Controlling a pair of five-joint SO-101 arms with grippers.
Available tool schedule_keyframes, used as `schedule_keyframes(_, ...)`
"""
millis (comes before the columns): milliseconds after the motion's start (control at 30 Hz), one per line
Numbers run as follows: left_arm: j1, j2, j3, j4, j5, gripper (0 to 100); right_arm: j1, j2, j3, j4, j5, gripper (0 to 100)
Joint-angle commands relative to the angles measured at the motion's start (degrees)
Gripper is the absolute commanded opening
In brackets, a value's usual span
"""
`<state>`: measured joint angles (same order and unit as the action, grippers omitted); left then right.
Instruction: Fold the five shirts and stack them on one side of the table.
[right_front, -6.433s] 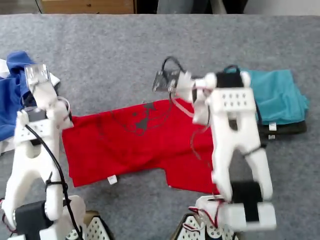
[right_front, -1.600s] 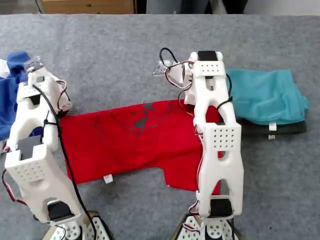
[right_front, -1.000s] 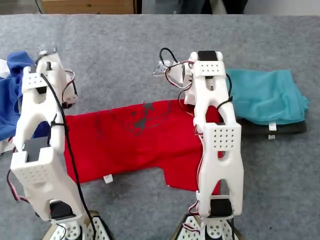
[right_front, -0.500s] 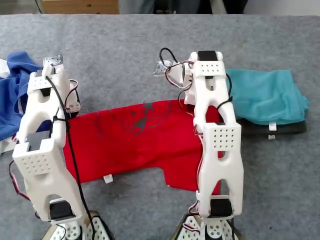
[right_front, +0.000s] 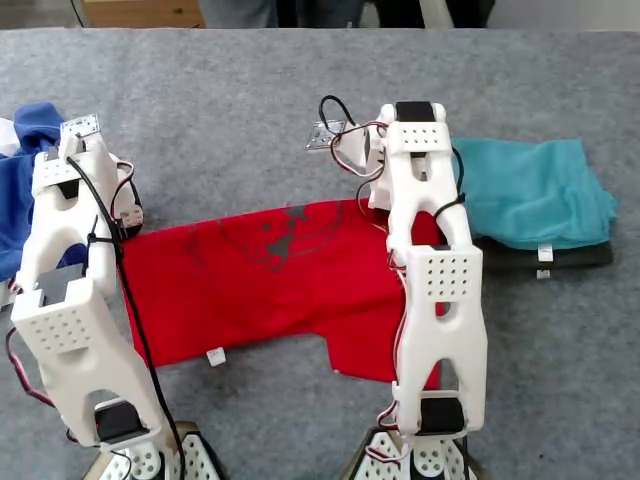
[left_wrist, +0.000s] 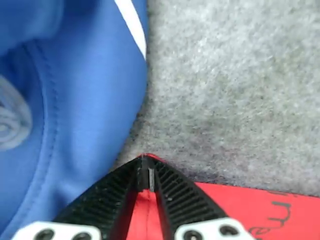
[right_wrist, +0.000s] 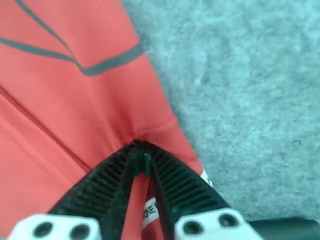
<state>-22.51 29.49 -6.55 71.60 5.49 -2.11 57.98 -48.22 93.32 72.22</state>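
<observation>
Swung back toward frame left since half a sec ago: left arm; right arm unchanged. On left gripper (left_wrist: 145, 172), jaws pinched together on upper-left corner of red shirt (right_front: 260, 280), just beside blue shirt (left_wrist: 60, 110). Same w/ right gripper (right_wrist: 141, 156), clamped on red cloth at upper-right edge. Red shirt lies flat mid-table (right_front: 200, 90), long axis left–right, both grips on far edge. Judgement: next fold needs both corners drawn toward lower frame together. Teal shirt (right_front: 540, 185) folded at right, atop black shirt (right_front: 575, 257).
</observation>
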Motion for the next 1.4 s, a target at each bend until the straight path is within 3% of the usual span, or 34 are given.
schedule_keyframes(0, -4.35, -0.53, -4.18, 0.26, -0.53, 3, -0.70, 0.75, 0.04, -0.44, 0.44, 1.5)
schedule_keyframes(100, -4.62, -0.62, -8.57, 1.32, 1.32, 3, -0.70, 0.75, 0.04, -0.44, 0.44, 1.5)
schedule_keyframes(267, -3.47, -0.62, -20.88, 9.76, 2.99, 3, -0.88, 0.22, -1.19, 0.09, 0.18, 1.5)
schedule_keyframes(400, 0.13, -0.53, -29.76, 15.30, 2.02, 3, -0.62, -1.71, -9.19, 6.68, 0.18, 1.8)
schedule_keyframes(533, 4.44, -0.09, -35.30, 20.66, -6.15, 3, -0.44, -4.44, -12.62, 7.91, -1.67, 1.8)
schedule_keyframes(767, 7.16, 0.00, -35.82, 29.01, -19.69, 3, -0.79, -15.08, -5.41, 7.91, -1.14, 2.7)
schedule_keyframes(967, 2.95, 0.00, -30.55, 29.19, -22.07, 18, -0.70, -26.24, 5.23, 7.91, 5.10, 18.1)
schedule_keyframes(1100, 1.10, 0.00, -22.64, 29.19, -17.05, 21, -0.88, -27.74, 9.19, 7.82, 9.32, 25.3)
schedule_keyframes(1367, 1.80, 0.00, -18.33, 27.87, 3.78, 24, -1.67, -19.74, 7.87, 6.77, 9.14, 26.6)
